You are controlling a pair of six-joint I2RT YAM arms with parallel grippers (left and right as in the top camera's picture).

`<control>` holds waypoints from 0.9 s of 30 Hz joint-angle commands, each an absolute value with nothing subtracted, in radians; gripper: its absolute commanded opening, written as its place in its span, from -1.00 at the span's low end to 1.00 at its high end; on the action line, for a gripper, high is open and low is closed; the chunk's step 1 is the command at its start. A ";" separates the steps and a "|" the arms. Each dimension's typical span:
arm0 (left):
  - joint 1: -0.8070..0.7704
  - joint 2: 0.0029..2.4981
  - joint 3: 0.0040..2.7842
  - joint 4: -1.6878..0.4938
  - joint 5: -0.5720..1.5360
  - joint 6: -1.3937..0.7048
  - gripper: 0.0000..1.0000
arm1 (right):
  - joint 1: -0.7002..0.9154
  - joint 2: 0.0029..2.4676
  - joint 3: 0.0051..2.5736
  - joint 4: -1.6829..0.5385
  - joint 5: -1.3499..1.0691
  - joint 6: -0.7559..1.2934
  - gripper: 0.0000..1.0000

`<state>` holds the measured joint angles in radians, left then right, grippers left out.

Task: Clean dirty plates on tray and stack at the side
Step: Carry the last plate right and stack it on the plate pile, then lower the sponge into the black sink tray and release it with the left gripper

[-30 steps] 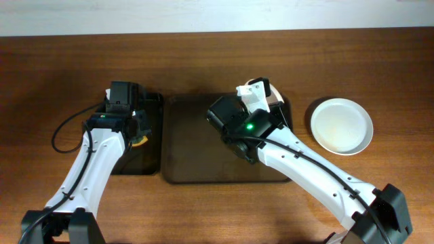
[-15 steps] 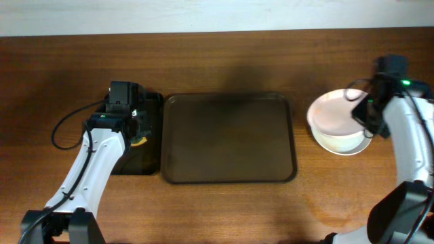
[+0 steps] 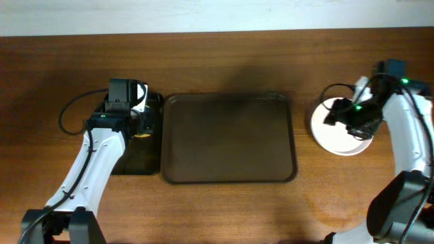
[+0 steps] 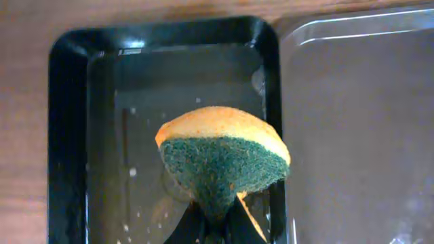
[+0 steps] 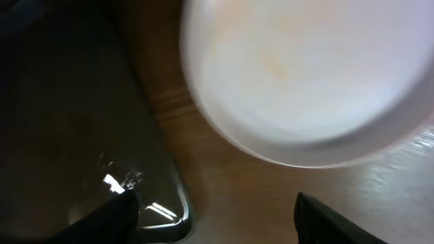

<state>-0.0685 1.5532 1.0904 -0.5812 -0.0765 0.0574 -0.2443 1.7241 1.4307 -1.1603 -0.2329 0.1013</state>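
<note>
The brown tray [image 3: 229,139] lies in the middle of the table with nothing on it. To its right, white plates [image 3: 333,140] sit on the bare wood, looking clean from above; how many are stacked I cannot tell. My right gripper [image 3: 338,115] hovers over their left part, open and empty. In the right wrist view the plates [image 5: 305,74] are a white blur, the tray corner [image 5: 146,193] shows at lower left, and the gripper [image 5: 215,218] holds nothing. My left gripper [image 4: 217,229] is shut on a yellow and green sponge [image 4: 220,159] above the black tray [image 4: 68,135].
The narrow black tray [image 3: 139,159] lies against the brown tray's left side, wet inside. A black cable [image 3: 68,118] loops left of the left arm. Bare wooden table [image 3: 217,61] runs along the back, with a white wall edge beyond it.
The right arm carried a plate from the tray's right end to the plate at the side, set it down and opened. The left arm has barely moved.
</note>
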 commanded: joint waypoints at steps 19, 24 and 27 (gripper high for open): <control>0.021 1.780 1.215 -0.645 -0.044 0.095 -1.00 | -0.109 1.694 1.445 -1.168 -0.250 0.074 0.46; 0.023 2.006 1.214 -0.649 -0.045 0.095 -0.59 | -0.109 1.694 1.445 -1.172 -0.251 0.075 0.45; 0.023 2.004 1.230 -0.672 -0.045 0.095 -0.08 | -0.109 1.694 1.445 -1.174 -0.251 0.075 0.45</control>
<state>0.0238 1.9514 1.2388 -0.6384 -0.0731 0.0883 -0.1158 1.7176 1.4307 -1.1717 -0.2455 0.0780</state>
